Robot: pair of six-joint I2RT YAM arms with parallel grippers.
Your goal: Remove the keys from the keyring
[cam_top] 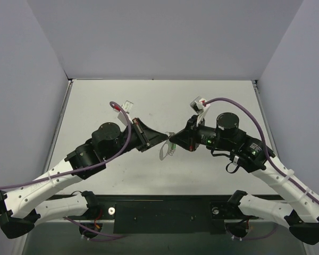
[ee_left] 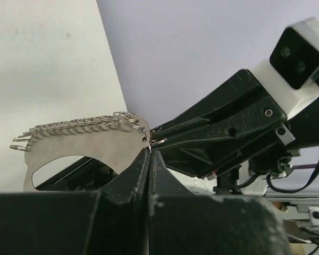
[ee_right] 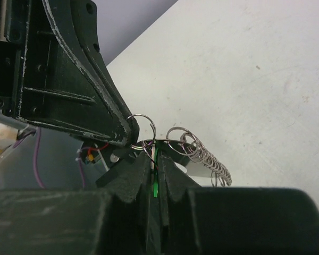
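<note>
Your left claw (ee_left: 149,156) was clenched on one end of the keyring (ee_left: 80,143), holding the flat grey loop over the tabletop (cam_top: 122,101), about midway between the two arms. A row of small split rings (ee_right: 204,156) hung along its wavy edge. Your right claw (ee_right: 156,162) met the left one tip to tip, grasping the green-headed key (ee_right: 155,183), which sat right against that same end of the keyring.
</note>
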